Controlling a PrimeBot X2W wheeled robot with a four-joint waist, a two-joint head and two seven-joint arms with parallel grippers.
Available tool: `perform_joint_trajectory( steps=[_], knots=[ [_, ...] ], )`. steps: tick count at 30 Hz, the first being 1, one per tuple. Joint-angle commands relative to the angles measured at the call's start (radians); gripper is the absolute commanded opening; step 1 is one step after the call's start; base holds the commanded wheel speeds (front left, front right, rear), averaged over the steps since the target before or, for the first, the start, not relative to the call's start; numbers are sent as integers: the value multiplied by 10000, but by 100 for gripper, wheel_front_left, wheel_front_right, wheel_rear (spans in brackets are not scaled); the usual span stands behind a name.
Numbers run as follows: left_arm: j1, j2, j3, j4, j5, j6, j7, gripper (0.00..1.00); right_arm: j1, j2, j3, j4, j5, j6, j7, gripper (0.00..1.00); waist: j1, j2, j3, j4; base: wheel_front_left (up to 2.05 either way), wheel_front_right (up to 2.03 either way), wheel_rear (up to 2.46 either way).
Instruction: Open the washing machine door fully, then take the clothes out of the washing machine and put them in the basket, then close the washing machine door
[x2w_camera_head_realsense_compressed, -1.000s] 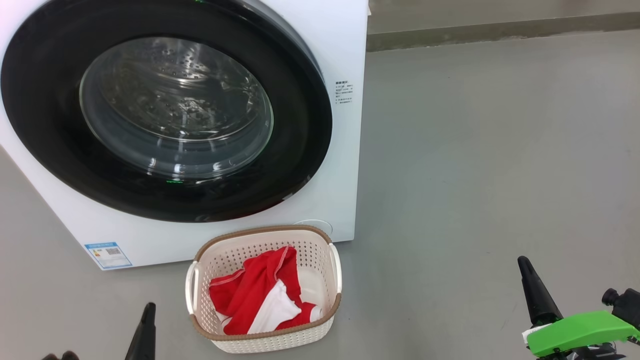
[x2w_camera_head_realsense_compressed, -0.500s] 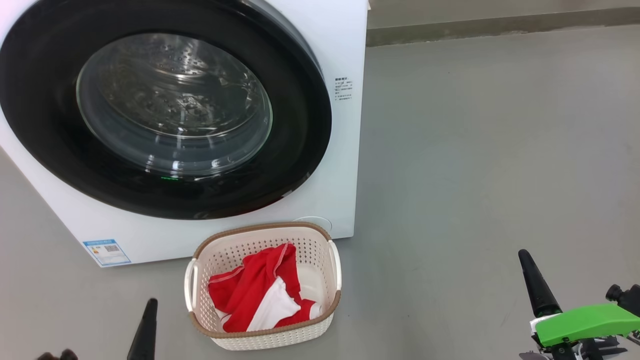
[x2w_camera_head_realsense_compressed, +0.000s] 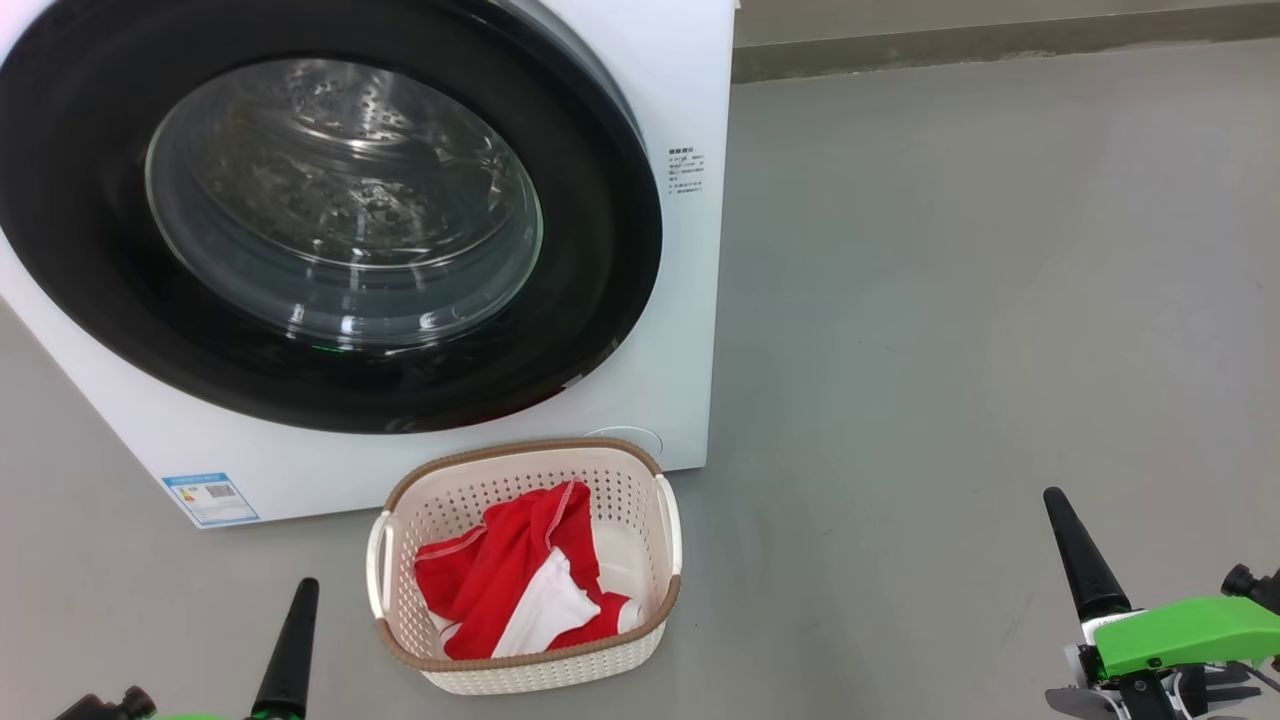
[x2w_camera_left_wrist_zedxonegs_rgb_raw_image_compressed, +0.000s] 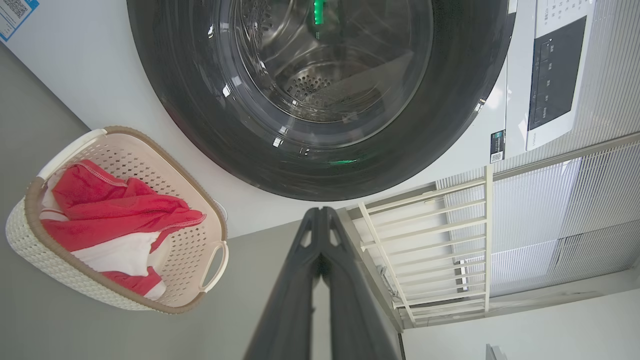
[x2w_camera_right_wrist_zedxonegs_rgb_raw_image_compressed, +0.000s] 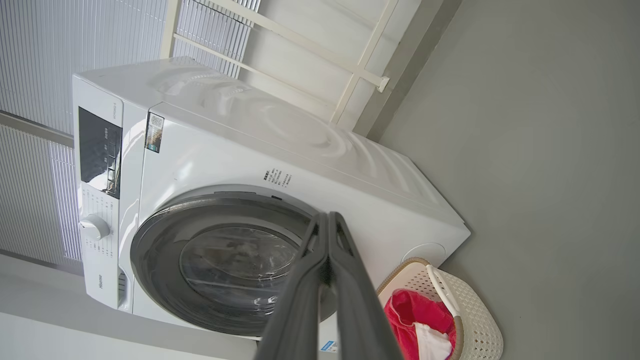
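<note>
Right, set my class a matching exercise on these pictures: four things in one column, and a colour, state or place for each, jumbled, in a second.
Column one
1. washing machine door
2. clothes
3. basket
4. left pincer

Column two
A. cream, with a brown rim
B. dark fingers pressed together, holding nothing
C. glossy black rim, closed
D. red and white, lying in a container

Pairs: 1-C, 2-D, 3-A, 4-B

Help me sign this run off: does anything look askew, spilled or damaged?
Nothing stands out. The washing machine door looks shut, the clothes lie inside the basket, and it stands upright on the floor before the washing machine.
</note>
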Motion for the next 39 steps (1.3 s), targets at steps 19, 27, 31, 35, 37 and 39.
perform_joint_trajectory(
  steps=[19,27,31,35,37,39],
  knots=[
    [-709,43,332,-180,-2203,3,593,0,-679,17,-159,-194,2015,-9,593,0,-1,0,146,-18,0,0,0],
    [-825,31,354,-160,-3080,4,823,0,-772,51,-261,-173,2809,-9,828,0,-1,0,209,-25,0,0,0],
    [-837,30,356,-158,-3176,4,848,0,-782,55,-272,-171,2896,-9,854,0,-1,0,216,-26,0,0,0],
    [-837,30,356,-158,-3176,4,848,0,-782,55,-271,-171,2896,-9,853,0,-1,0,216,-26,0,0,0],
    [-837,30,356,-158,-3176,4,848,0,-782,55,-271,-171,2897,-9,853,0,-1,0,216,-26,0,0,0],
    [-837,30,355,-158,-3176,4,848,0,-782,55,-271,-171,2897,-9,853,0,-1,0,216,-26,0,0,0]
  ],
)
